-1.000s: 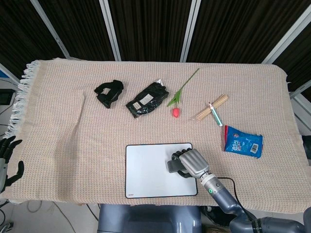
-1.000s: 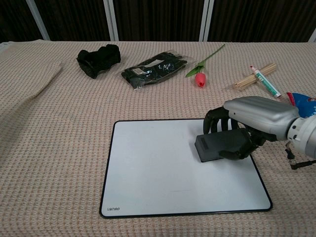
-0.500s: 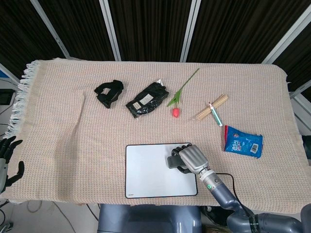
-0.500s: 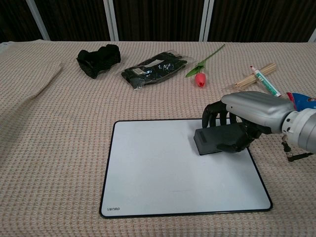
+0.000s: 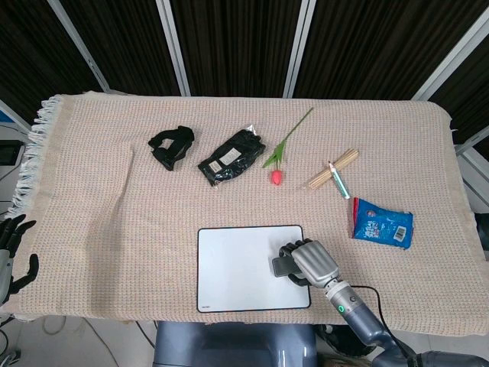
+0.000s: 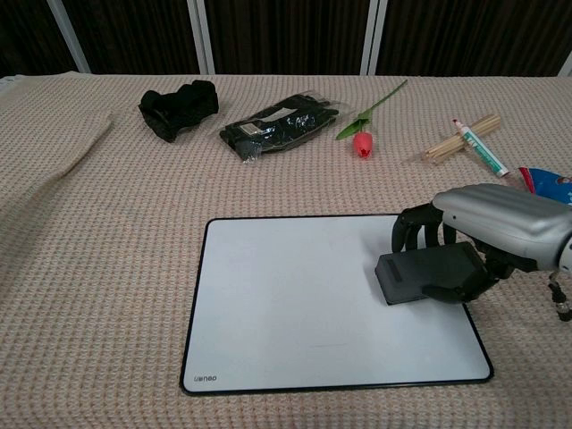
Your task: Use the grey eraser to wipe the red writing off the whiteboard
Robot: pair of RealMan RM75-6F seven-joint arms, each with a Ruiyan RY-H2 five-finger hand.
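Note:
The whiteboard (image 5: 237, 267) (image 6: 295, 304) lies flat near the table's front edge, and its white face shows no red writing. My right hand (image 5: 309, 261) (image 6: 487, 237) grips the grey eraser (image 5: 280, 266) (image 6: 420, 275) and presses it on the board's right part, near the right border. My left hand (image 5: 11, 252) hangs off the table's left edge with fingers spread, holding nothing; the chest view does not show it.
On the beige cloth behind the board lie a black strap bundle (image 5: 172, 145), a black packet (image 5: 231, 157), a red tulip (image 5: 276, 174), wooden sticks with a marker (image 5: 335, 172) and a blue snack bag (image 5: 380, 225).
My right hand slid the eraser up the board, then back toward the right and front. The left hand has not moved.

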